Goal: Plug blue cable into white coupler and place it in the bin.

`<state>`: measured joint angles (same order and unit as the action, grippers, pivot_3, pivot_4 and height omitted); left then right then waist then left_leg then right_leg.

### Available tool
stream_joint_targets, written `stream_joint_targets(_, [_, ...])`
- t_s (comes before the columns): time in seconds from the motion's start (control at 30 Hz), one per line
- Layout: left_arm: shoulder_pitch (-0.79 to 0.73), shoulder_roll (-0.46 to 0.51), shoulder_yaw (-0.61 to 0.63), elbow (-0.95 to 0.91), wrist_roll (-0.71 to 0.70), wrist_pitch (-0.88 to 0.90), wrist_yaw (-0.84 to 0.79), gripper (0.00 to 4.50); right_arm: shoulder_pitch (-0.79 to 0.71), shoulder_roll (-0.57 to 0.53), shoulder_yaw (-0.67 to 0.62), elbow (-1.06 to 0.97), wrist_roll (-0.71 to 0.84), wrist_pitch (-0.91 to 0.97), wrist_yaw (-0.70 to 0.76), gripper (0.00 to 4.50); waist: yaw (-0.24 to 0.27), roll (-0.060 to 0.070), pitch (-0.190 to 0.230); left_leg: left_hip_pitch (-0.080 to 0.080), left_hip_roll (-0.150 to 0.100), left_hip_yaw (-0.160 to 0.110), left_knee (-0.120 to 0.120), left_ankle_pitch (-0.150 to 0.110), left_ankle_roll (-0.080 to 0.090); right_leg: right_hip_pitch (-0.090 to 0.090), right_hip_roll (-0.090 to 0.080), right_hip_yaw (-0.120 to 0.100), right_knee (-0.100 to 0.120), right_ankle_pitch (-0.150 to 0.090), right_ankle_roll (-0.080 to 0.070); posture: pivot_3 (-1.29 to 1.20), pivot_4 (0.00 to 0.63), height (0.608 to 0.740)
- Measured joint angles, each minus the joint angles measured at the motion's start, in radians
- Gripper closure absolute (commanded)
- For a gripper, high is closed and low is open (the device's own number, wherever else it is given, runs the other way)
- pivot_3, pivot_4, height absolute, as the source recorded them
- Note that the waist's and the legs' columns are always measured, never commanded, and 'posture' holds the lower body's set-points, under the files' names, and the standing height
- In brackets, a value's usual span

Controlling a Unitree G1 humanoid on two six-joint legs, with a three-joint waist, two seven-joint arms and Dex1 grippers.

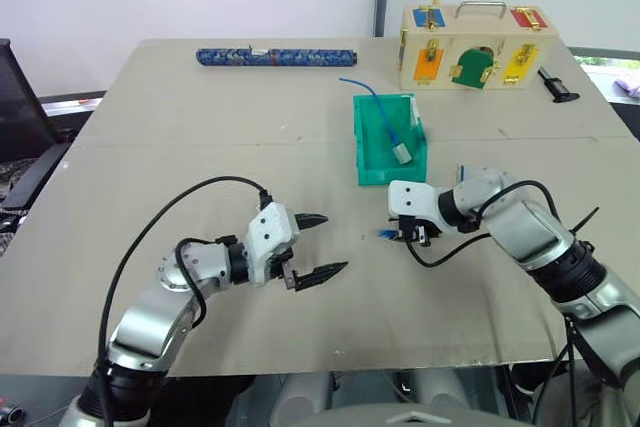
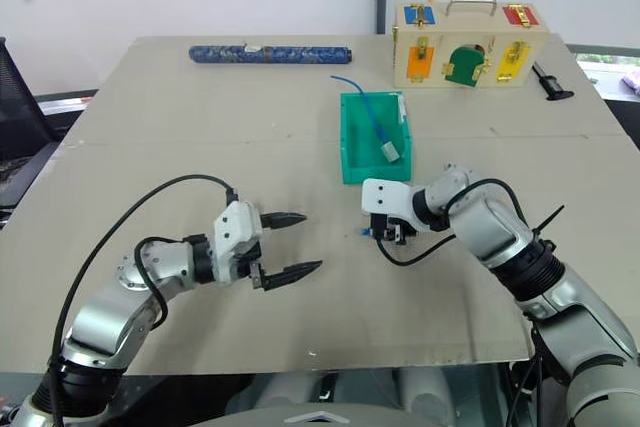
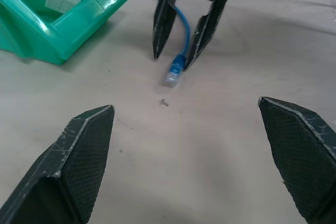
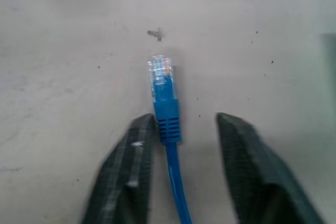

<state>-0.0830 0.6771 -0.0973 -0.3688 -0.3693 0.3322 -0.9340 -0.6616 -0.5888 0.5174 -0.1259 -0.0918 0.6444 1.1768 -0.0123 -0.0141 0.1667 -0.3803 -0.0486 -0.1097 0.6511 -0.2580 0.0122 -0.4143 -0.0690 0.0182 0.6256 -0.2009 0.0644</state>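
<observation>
The blue cable (image 4: 167, 113) lies flat on the table, its clear plug (image 3: 172, 75) pointing toward my left gripper. My right gripper (image 1: 400, 237) hangs tilted down over the plug end, open, with the cable between its fingers (image 3: 161, 19) and close against one of them. Open wide, my left gripper (image 1: 335, 242) sits a short way to the left of the plug, holding nothing. The teal bin (image 1: 372, 162) stands just behind the right gripper. The white coupler is in the bin.
Inside the bin lies another blue cable ending in a grey-white block (image 1: 402, 154). A pale wooden box with coloured latched doors (image 1: 476, 45) stands at the back right, a blue patterned roll (image 1: 275, 56) at the back, a black tool (image 1: 557, 86) at the far right.
</observation>
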Motion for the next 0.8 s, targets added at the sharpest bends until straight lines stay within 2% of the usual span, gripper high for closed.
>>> stream_joint_targets(0.07, [-0.026,-0.004,-0.021,0.017,0.013,0.012,0.000,0.00,0.062,0.005,-0.060,-0.049,0.055,0.032,-0.012,0.64,0.000,0.000,0.000,-0.001,0.000,-0.002,0.000,0.000,0.000,0.000,-0.001,0.000,0.000,0.000,0.000,0.00,0.150,0.740])
stream_joint_targets(0.13, [-0.044,-0.009,-0.038,0.033,0.023,0.017,0.000,0.00,0.115,0.013,-0.114,-0.100,0.108,0.060,-0.027,0.17,0.001,0.000,0.000,-0.002,-0.001,-0.002,0.000,0.000,0.000,-0.002,-0.001,0.000,0.000,0.000,0.000,0.00,0.150,0.740])
stream_joint_targets(0.23, [-0.078,-0.024,-0.067,0.056,0.034,0.019,-0.003,0.00,0.211,0.013,-0.235,-0.212,0.200,0.077,-0.056,0.17,0.003,0.000,0.000,-0.003,-0.001,-0.003,0.000,0.000,0.000,-0.002,-0.001,0.000,0.000,0.000,0.000,0.00,0.150,0.740])
stream_joint_targets(0.3, [-0.121,-0.052,-0.098,0.087,0.048,0.020,-0.004,0.00,0.345,-0.001,-0.366,-0.332,0.261,0.054,-0.091,0.17,0.015,0.000,0.000,-0.004,-0.001,-0.004,0.000,0.000,0.000,-0.002,-0.002,-0.002,0.000,0.000,0.000,0.00,0.150,0.740])
stream_joint_targets(0.4, [-0.168,-0.072,-0.126,0.136,0.073,0.019,-0.007,0.00,0.534,-0.030,-0.487,-0.424,0.284,-0.025,-0.141,0.17,0.021,0.000,0.000,-0.003,-0.002,-0.002,0.000,0.000,0.000,-0.002,-0.001,-0.001,0.000,0.000,0.001,0.00,0.150,0.740])
stream_joint_targets(0.57, [-0.231,-0.101,-0.179,0.238,0.123,-0.016,-0.031,0.00,0.822,-0.013,-0.673,-0.552,0.296,-0.175,-0.230,0.17,0.020,0.000,0.000,-0.001,-0.001,0.003,0.000,0.000,0.000,0.000,0.000,0.000,0.000,0.000,0.001,0.00,0.150,0.740])
stream_joint_targets(0.8, [-0.294,-0.160,-0.231,0.368,0.199,-0.088,-0.049,0.00,1.057,0.022,-0.784,-0.669,0.316,-0.218,-0.319,0.17,0.021,0.000,0.000,0.001,0.000,0.004,0.001,0.000,0.000,0.002,0.000,0.001,0.000,0.000,0.001,0.00,0.150,0.740])
